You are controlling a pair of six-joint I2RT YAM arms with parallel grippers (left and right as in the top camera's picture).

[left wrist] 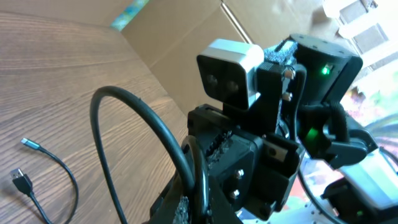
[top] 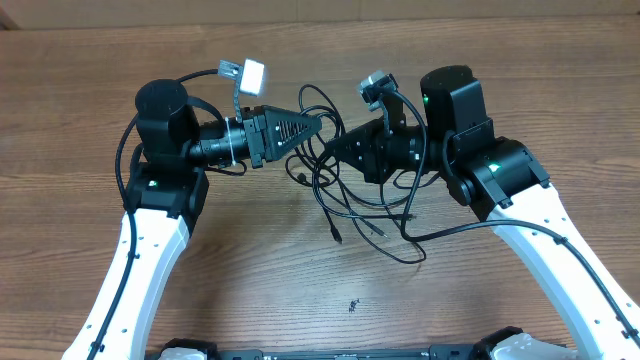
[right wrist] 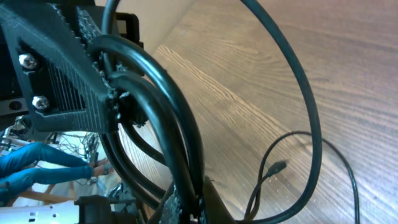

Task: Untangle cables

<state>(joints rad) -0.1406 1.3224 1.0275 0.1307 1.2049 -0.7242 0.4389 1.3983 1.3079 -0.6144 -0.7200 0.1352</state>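
cables: light, limp, thin, snag easily. left hand and right hand both clamped on strands mid-tangle. Probably better to grip near plugs and pull gently.

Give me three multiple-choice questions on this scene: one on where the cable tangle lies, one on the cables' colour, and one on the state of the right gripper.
1. Where do the cables lie?
A. Above the table, between the two arms' fingertips
B. On top of the left arm's base
C. At the table's near edge

2. What colour are the cables?
A. White
B. Black
C. Red

3. How is the right gripper?
A. Wide open
B. Out of view
C. Shut on the cables

Answers:
1 A: the overhead view shows the tangle above mid-table, where the left gripper and the right gripper meet.
2 B: every strand is black.
3 C: the right wrist view shows strands pinched at its fingers.
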